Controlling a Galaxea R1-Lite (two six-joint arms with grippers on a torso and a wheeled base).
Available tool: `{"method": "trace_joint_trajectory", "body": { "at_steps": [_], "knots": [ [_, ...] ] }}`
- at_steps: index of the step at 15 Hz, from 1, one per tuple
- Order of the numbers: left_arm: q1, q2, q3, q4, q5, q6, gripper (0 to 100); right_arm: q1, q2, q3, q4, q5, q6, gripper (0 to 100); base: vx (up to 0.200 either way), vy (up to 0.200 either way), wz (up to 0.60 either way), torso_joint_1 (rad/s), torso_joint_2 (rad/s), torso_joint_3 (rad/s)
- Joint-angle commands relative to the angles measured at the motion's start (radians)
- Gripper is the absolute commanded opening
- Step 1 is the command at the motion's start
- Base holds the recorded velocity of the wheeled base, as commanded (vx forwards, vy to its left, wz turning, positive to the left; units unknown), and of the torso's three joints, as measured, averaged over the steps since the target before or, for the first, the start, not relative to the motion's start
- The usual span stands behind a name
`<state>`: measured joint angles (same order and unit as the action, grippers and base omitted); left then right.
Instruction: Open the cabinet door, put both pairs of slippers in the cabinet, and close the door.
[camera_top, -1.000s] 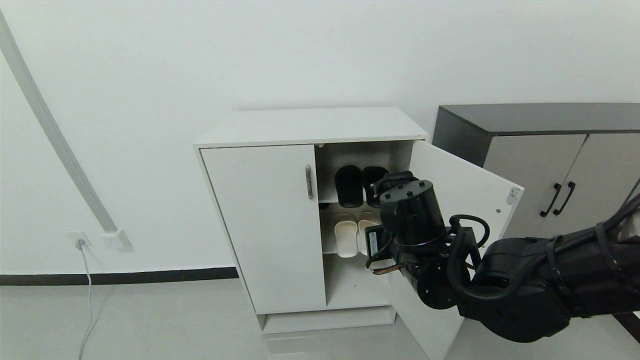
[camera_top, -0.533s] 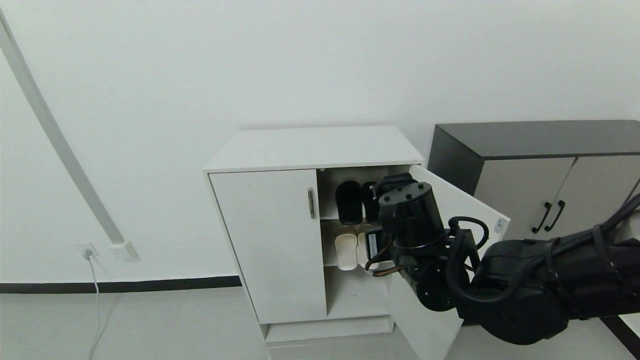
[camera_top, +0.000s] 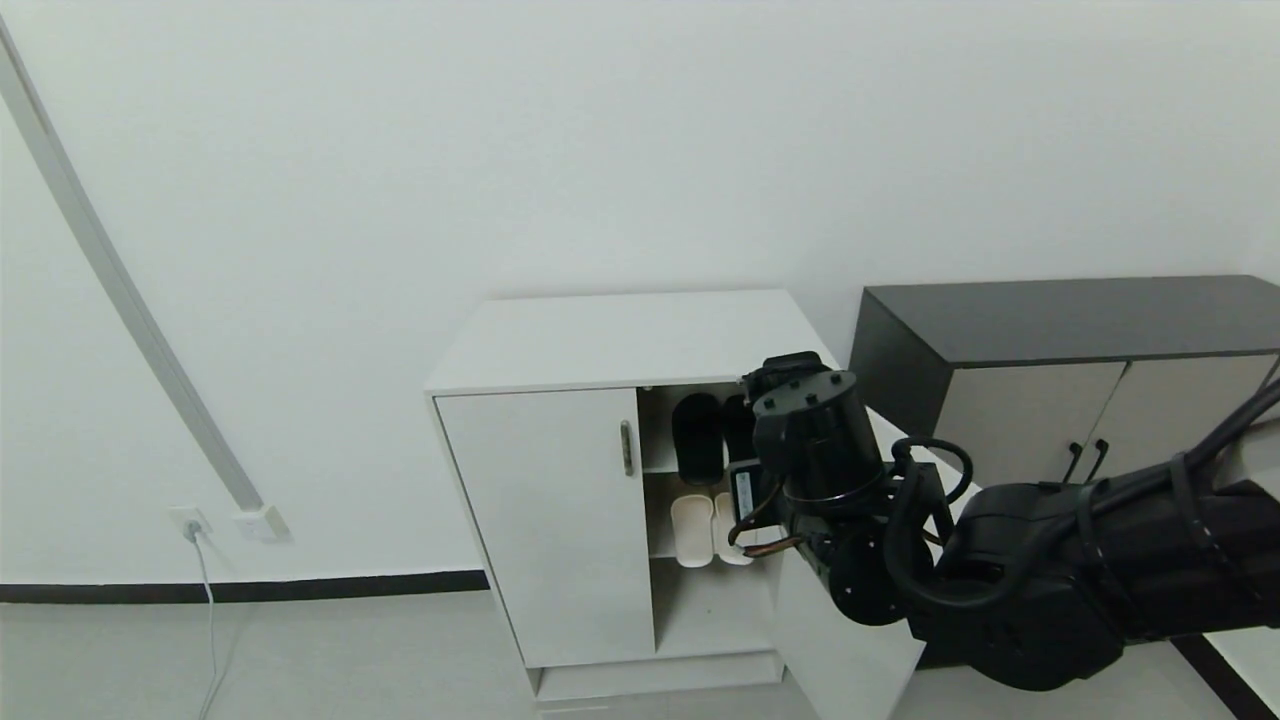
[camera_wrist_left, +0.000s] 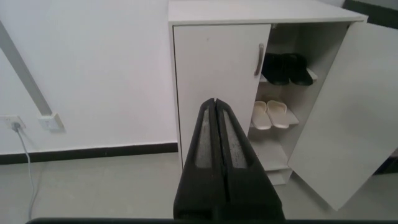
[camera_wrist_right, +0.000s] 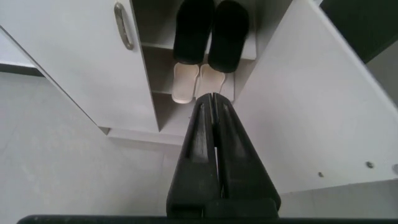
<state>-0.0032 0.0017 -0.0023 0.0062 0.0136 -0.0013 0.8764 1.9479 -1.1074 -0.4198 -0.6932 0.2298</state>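
The white cabinet (camera_top: 620, 340) has its left door shut and its right door (camera_wrist_left: 351, 106) swung open. A black pair of slippers (camera_top: 697, 438) lies on the upper shelf, and a white pair (camera_top: 692, 530) on the shelf below. In the head view my right arm (camera_top: 815, 440) hangs in front of the open door and covers part of it. My right gripper (camera_wrist_right: 211, 98) is shut and empty, a little way out from the opening, with the black slippers (camera_wrist_right: 211, 31) and white slippers (camera_wrist_right: 199, 84) beyond it. My left gripper (camera_wrist_left: 214, 102) is shut and empty, farther back, facing the shut door.
A dark grey cabinet (camera_top: 1060, 320) with two doors stands right of the white one, close to the open door. On the left wall are a slanted conduit (camera_top: 120, 290), a socket (camera_top: 190, 522) and a hanging cable. Bare grey floor (camera_top: 300, 660) lies in front.
The whole head picture has shifted: the cabinet sits lower and looks smaller, so the camera has moved. Slippers and door stand as before. My right arm keeps its place in the picture.
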Motion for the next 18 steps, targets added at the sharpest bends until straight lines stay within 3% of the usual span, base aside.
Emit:
{"method": "trace_joint_trajectory", "body": {
  "at_steps": [1, 10, 15, 18],
  "knots": [
    [0.0, 0.001, -0.001, 0.0, 0.0, 0.0, 0, 0.0, 0.008, 0.0, -0.001, 0.0, 0.0, 0, 0.0, 0.0, 0.0, 0.271, -0.62, -0.325],
    [0.0, 0.001, 0.001, 0.0, 0.0, 0.006, 0, -0.05, 0.0, 0.012, -0.02, 0.003, -0.003, 0, 0.0, 0.0, 0.0, 0.188, -0.41, -0.226],
    [0.0, 0.001, 0.001, 0.0, -0.001, 0.004, 0, -0.05, 0.0, 0.018, -0.027, 0.006, -0.01, 0, 0.0, 0.0, 0.0, 0.007, -0.02, -0.007],
    [0.0, 0.001, -0.001, 0.0, -0.001, 0.001, 0, -0.051, -0.003, 0.02, -0.025, 0.006, -0.017, 0, 0.0, 0.0, -0.6, 0.004, 0.0, 0.001]
  ]
}}
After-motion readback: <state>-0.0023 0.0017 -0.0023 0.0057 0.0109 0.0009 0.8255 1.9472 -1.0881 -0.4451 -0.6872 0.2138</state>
